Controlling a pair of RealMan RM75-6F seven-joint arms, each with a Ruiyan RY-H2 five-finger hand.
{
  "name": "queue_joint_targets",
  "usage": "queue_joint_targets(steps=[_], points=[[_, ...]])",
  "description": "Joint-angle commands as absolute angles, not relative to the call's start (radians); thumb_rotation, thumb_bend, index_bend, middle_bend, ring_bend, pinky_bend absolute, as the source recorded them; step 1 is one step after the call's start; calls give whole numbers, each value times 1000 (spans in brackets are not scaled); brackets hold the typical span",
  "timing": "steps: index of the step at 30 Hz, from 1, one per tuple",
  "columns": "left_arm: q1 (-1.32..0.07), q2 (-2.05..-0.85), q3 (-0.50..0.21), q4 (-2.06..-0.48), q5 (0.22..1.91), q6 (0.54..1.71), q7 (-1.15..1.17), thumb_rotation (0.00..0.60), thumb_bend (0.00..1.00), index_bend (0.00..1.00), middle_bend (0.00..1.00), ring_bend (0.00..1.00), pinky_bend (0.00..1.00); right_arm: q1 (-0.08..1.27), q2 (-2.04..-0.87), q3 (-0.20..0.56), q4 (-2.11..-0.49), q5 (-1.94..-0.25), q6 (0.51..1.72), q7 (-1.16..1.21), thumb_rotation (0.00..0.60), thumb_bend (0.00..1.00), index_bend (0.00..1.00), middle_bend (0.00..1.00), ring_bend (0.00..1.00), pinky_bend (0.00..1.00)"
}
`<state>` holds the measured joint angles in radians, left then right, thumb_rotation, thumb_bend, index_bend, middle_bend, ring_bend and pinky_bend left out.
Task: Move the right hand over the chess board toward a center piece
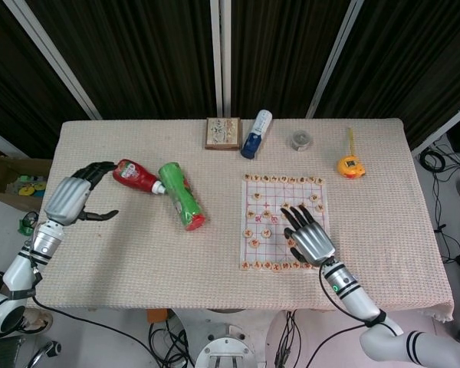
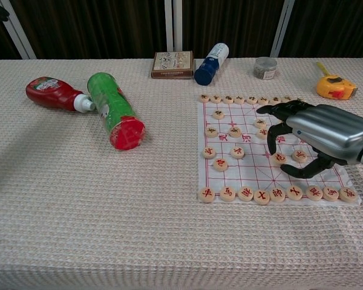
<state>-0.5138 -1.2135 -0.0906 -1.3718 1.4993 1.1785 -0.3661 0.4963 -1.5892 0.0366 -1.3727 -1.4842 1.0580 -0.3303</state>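
Right hand (image 2: 317,136) hovers palm-down over the chess board (image 2: 242,181), fingers curled, holding a chess piece.
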Motion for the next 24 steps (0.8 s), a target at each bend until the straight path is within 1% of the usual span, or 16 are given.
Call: queue_joint_targets(steps=[1, 19, 24], points=[[-514, -1213, -90, -1373, 1501, 1179, -365, 485, 158, 145, 123, 120, 220, 501, -1597, 36, -1367, -1483, 1054, -331, 600, 311, 533, 36, 0, 0], [-512, -1210, -88, -1372, 1503, 1180, -369, 484, 159, 145, 123, 120, 220, 520, -1635, 36, -1344, -1456, 1033, -372, 600, 311, 537, 32, 0, 0], [-511, -1213, -84, -1367, 1501, 1174, -372, 483, 159, 145, 123, 120, 220, 521, -1635, 34, -1346, -1441, 1027, -391, 600, 307, 508, 39, 0, 0]])
